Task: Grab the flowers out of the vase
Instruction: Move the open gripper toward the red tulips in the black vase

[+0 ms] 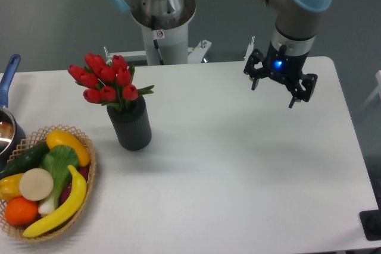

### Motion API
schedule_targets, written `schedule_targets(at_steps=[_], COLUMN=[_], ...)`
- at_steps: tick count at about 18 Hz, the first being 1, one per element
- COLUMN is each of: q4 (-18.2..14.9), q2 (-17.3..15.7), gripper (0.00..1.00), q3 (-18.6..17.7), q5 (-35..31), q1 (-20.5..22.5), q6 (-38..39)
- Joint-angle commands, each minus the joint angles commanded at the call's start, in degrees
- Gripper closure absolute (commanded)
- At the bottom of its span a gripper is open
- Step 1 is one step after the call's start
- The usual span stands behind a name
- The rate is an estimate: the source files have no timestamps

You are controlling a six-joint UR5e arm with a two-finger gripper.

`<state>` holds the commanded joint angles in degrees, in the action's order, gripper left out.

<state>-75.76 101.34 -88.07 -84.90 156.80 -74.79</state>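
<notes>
flowers in vase, basket left of vase, gripper far right

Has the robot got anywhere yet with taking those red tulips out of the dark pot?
Nothing looks done: the flowers stand in the vase. The tool hangs open and empty above the table's far right side, well away from them. Left: reaching the bunch, closing on it and lifting it out.
</notes>
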Motion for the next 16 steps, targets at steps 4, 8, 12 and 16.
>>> schedule_targets(at_steps=[4,8,12,16], q4=[0.1,0.7,4.5,16.6], q2=[-0.1,-0.7,-2.5,-7.4], gripper=[0.00,0.00,0.00,0.00], q3=[-0.3,-1.8,-5.4,-15.1], q5=[0.5,4.3,9.7,16.3], q1=[-0.1,-0.4,0.4,1.8], q6=[0.0,1.1,3.3,5.9])
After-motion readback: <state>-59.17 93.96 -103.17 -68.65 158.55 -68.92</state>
